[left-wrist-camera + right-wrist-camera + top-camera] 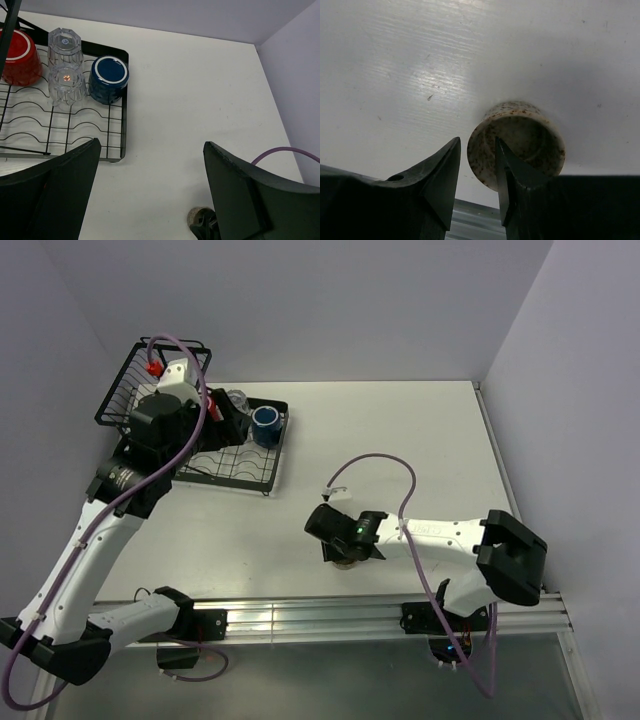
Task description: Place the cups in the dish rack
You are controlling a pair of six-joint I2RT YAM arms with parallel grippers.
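Right wrist: right end effector slightly parted astride speckled cup rim; left end effector wide, empty.

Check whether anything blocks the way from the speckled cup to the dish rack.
Nothing visible does: bare table lies between the speckled cup and the dish rack. The left claw hangs above the rack, though.

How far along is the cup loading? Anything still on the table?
Done: the red mug, blue mug and two glass tumblers sit on the dish rack tray. In hand: the right gripper is open, its fingers straddling the rim of a speckled cup on the table, not yet clamped. The left gripper is open and empty. Remaining: grip that cup and rack it.
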